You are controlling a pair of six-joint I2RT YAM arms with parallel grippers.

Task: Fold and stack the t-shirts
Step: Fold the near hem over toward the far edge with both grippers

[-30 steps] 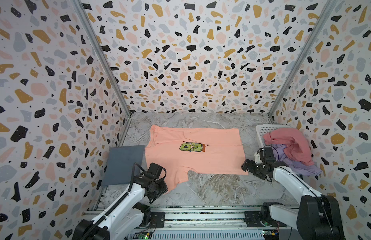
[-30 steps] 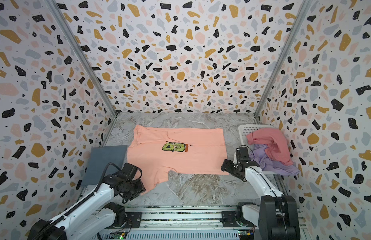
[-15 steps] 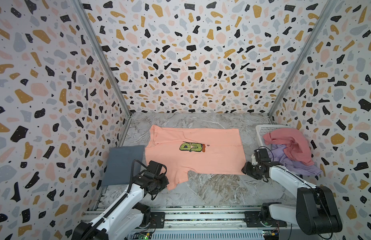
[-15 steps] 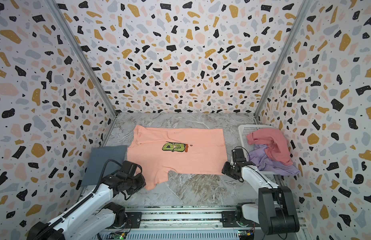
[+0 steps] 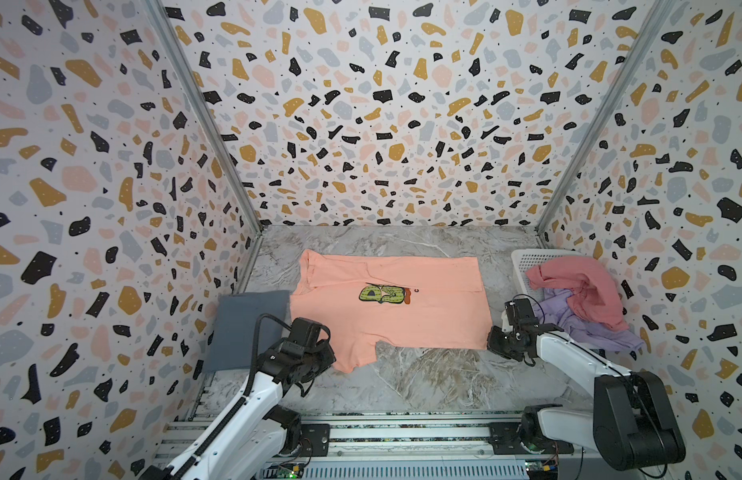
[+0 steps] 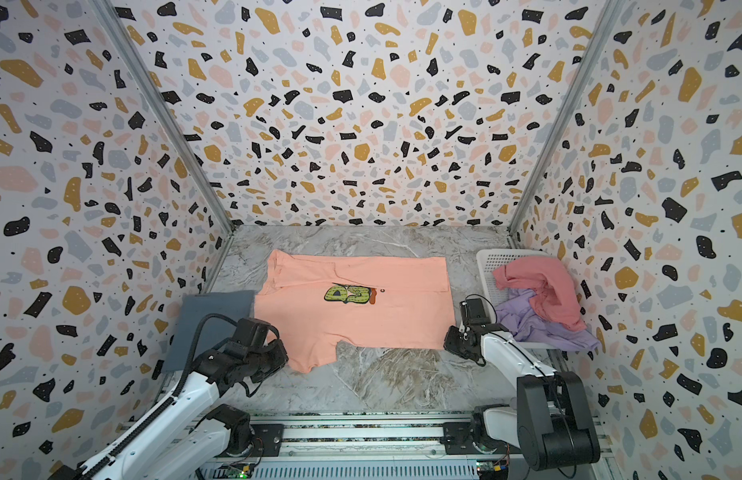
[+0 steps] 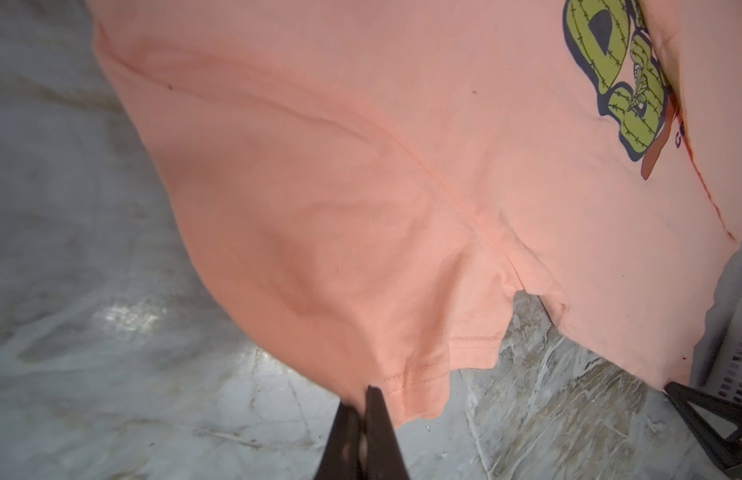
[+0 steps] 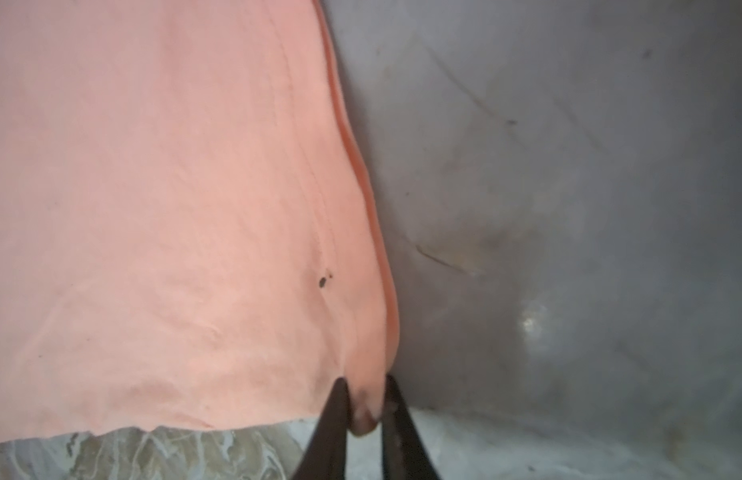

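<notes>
Both claws have closed within the last second. The left claw, only partly open a second ago, is now pinched tight on the edge of the peach-orange t-shirt at its near sleeve. The right claw stood wide apart just beside the shirt's near right corner. It slid in toward that corner (a small shift, visible in both top views) and now grips a bunched fold of it between its fingers. The right arm's black upper link also stands a little higher than it did.
</notes>
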